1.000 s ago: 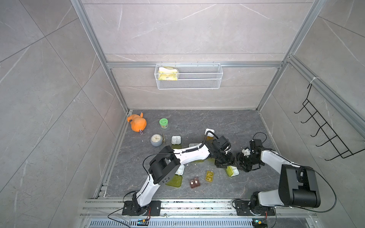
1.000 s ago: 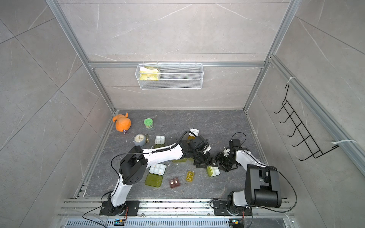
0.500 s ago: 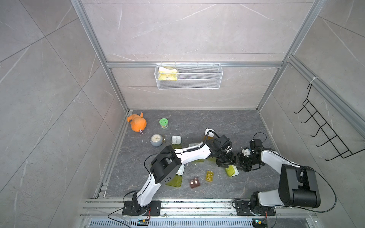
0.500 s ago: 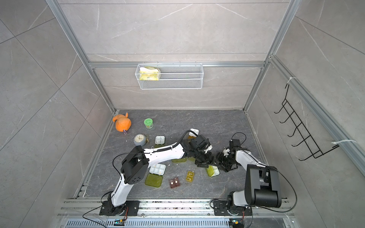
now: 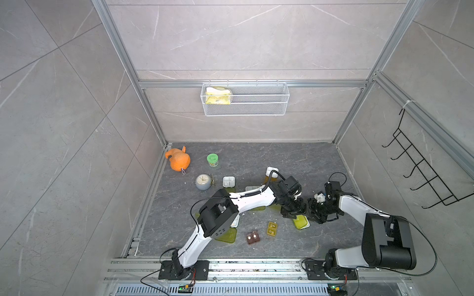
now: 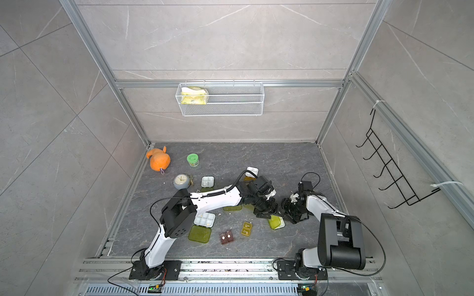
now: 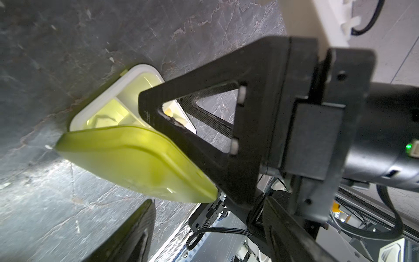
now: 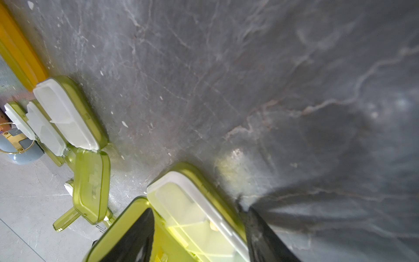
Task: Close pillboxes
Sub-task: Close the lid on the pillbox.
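A pillbox [image 5: 301, 222] with a white divided tray [image 8: 192, 213] and a yellow-green lid [image 7: 136, 158] lies front right on the floor, its lid half raised. My right gripper [image 8: 199, 238] is part open astride it: one finger sits against the lid's inner face, the other outside the tray's far edge. In both top views my left gripper [image 5: 292, 213] hovers beside the box, open, with nothing between its fingers [image 7: 129, 233]. Other pillboxes lie open: a white tray [image 5: 228, 181], a tray [image 6: 204, 219] with a flat lid [image 6: 199, 233], a tiny amber one [image 5: 272, 228] and a brown one [image 5: 253, 237].
An orange plush toy [image 5: 178, 160], a green-lidded jar [image 5: 212, 159] and a small grey clock [image 5: 203, 181] stand at the back left. A wire basket [image 5: 245, 98] hangs on the back wall and a black hook rack [image 5: 420, 174] on the right wall. More open pillboxes [image 8: 65, 113] lie under the left arm.
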Tool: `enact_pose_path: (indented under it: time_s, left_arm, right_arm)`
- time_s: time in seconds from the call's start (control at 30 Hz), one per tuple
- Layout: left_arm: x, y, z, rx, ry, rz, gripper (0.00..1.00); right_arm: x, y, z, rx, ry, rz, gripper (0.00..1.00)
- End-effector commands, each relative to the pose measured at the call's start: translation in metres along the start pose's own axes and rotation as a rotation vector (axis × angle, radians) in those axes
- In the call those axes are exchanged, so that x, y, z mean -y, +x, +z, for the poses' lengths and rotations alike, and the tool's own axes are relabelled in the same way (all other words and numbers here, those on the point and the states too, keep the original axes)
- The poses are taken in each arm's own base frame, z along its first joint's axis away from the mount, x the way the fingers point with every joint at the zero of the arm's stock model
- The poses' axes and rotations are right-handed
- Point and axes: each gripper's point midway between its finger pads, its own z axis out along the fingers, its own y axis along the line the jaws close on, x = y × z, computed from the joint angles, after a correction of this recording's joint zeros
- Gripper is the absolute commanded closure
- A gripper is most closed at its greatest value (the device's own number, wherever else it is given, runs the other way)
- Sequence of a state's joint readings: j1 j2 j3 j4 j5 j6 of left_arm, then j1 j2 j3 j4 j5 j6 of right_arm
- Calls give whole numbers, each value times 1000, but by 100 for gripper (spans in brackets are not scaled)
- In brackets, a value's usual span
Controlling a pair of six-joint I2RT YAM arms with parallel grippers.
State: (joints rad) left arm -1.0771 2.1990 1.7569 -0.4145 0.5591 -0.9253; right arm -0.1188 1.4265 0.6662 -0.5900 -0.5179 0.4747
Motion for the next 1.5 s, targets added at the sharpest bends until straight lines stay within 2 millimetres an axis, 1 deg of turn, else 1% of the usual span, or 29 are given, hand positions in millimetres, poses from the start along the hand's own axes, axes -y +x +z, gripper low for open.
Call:
enact_pose_path:
  time_s: [0.0,0.1,0.2,0.37,0.43,0.53,0.7,0.93,1.07,1.2,1.33,1.47]
  left_arm:
    - [15,-1,-13,-1,36,41,23]
    - [14,-1,-20,13,33,45,23]
    - [9,0,-33,36,24,40,23]
    - [-13,8,-54,71,-10,16,23]
    - [-26,13,-61,86,-27,-3,23]
    - [-40,19,-70,113,-36,-33,23]
    - [-52,25,-81,149,-54,-59,23]
    - [-55,21,-95,177,-60,-62,23]
    - [-57,22,-99,180,-65,-60,23]
    - [-60,24,-98,174,-66,-60,23]
    - [-57,25,-99,172,-47,-50,23]
    - [-55,23,-96,165,-37,-45,23]
  right_arm:
    - [5,3,-2,-4,10,23,35]
    - [5,-1,-6,9,9,26,34]
    - [7,-6,-13,29,18,26,34]
    - [8,-18,-28,72,36,6,34]
    - [8,-20,-31,78,34,6,34]
    - [8,-21,-31,84,26,12,34]
    - [5,-25,-36,101,8,12,35]
    - [-9,-21,-41,109,-72,-6,34]
    - [-8,-13,-40,84,-82,3,35]
    - [-9,-4,-43,65,-86,6,34]
    - [-12,1,-47,55,-98,4,34]
    - [-12,5,-45,31,-100,10,34]
